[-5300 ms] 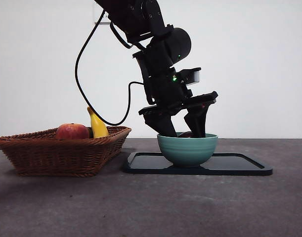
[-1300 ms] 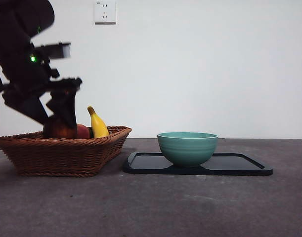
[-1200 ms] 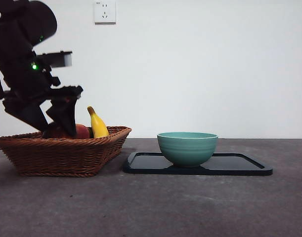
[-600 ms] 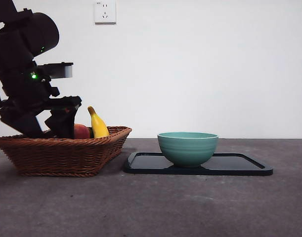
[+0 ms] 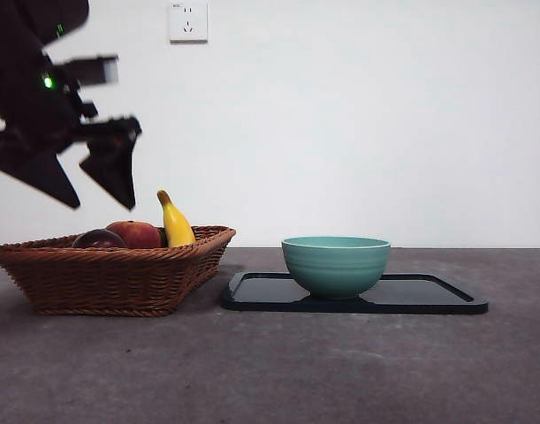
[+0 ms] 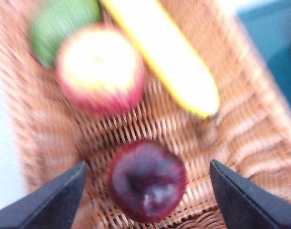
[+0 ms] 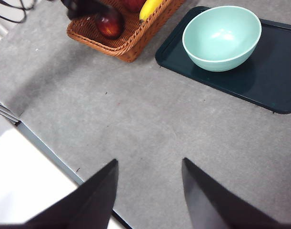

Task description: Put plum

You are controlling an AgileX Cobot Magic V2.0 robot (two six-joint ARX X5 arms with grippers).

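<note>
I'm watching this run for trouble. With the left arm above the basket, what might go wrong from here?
The plum lies loose on the basket weave beside the red fruit and the banana, so it may roll or get nudged. The left gripper hangs open directly above it; a dip could strike the fruit.

light: even, bright | left wrist: heavy motion blur | front + right wrist: sharp, soft shadows

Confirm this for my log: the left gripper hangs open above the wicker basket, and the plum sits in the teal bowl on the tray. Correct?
Not quite. The plum lies in the wicker basket, not in the teal bowl, as the left wrist view shows. The left gripper does hang open above the basket.
</note>
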